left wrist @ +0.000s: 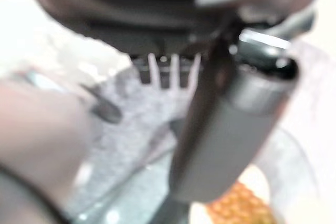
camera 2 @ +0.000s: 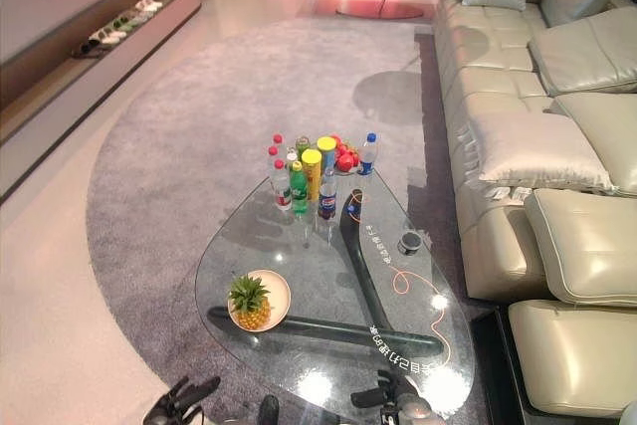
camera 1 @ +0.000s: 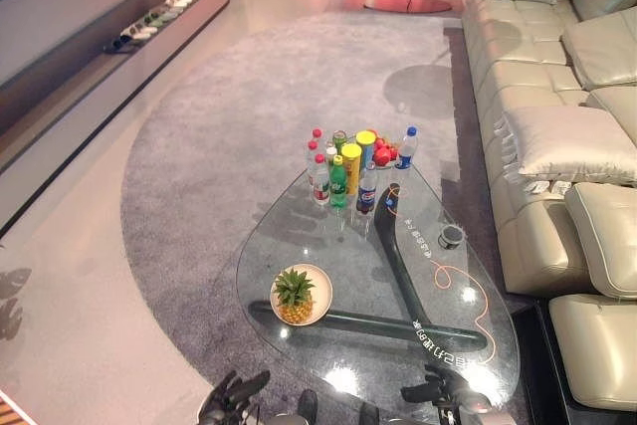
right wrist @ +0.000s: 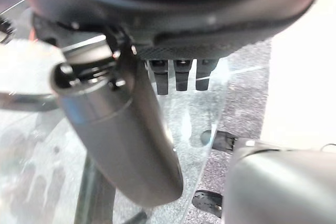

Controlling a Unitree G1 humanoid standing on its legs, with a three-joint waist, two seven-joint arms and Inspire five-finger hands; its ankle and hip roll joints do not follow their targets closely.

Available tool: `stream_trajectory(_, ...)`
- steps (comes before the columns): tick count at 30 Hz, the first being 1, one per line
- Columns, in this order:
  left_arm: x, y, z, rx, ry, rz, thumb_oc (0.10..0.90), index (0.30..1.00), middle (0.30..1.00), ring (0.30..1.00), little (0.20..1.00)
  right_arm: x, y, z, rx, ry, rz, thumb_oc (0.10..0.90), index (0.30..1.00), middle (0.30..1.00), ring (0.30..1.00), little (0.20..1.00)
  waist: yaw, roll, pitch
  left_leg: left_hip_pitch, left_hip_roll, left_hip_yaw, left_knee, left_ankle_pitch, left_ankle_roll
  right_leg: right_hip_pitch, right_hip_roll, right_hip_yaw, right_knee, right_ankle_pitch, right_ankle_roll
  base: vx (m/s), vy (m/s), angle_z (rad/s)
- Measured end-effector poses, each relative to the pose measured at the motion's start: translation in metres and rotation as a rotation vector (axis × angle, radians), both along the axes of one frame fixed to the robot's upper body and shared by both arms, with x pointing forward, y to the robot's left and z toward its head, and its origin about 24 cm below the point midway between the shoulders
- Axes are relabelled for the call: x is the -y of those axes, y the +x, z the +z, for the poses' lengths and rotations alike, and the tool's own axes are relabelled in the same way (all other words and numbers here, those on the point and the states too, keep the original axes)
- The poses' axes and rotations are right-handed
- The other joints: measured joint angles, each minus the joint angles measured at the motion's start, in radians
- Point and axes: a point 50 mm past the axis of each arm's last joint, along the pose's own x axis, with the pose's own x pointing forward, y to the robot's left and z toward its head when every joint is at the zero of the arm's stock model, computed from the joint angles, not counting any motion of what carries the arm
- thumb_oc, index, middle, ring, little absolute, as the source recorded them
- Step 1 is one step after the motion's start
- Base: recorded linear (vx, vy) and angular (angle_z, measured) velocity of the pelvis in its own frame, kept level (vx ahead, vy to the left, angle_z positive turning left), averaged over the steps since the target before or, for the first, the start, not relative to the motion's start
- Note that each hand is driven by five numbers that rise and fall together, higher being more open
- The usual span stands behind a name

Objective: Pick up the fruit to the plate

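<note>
Both robot hands (camera 1: 231, 395) (camera 1: 438, 392) released, empty; pineapple (camera 1: 294, 296) on plate (camera 1: 320, 286), red fruit (camera 1: 383, 153) beyond.

I count one pineapple (camera 1: 295, 295) on one plate (camera 1: 320, 291), and one glass table (camera 1: 299, 221). Bottles at frame centre: number uncertain.

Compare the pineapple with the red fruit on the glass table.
The pineapple is yellow-brown with a green crown; the red fruit is red and rounder. The pineapple already sits on the plate at the near end; the red fruit lies at the far end among bottles. Neither is held.
</note>
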Motion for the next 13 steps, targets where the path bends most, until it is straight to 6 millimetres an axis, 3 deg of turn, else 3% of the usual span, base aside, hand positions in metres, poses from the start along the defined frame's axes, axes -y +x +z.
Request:
stream_trajectory(7, 0.004, -0.008, -0.003, -0.043, -0.025, 0.001, 0.8, 0.9, 0.9, 0.9, 0.9, 0.003, -0.032, -0.009, -0.102, 0.029, -0.11, 0.8, 0.9, 0.9, 0.9, 0.9, -0.001, 0.0, -0.058, 0.013, 0.002, 0.019, -0.002, -0.018, 0.004, 0.006, 0.001, 0.022, 0.0, 0.001, -0.002, 0.03, 0.02, -0.09)
stream_trajectory(13, 0.004, -0.01, -0.004, -0.058, -0.03, 0.001, 0.8, 0.9, 0.9, 0.9, 0.9, 0.004, -0.042, -0.011, -0.136, 0.043, -0.131, 0.8, 0.9, 0.9, 0.9, 0.9, 0.0, -0.008, -0.071, 0.026, 0.002, 0.021, -0.006, -0.023, 0.008, 0.018, 0.0, 0.024, 0.0, 0.002, -0.001, 0.01, 0.003, -0.02)
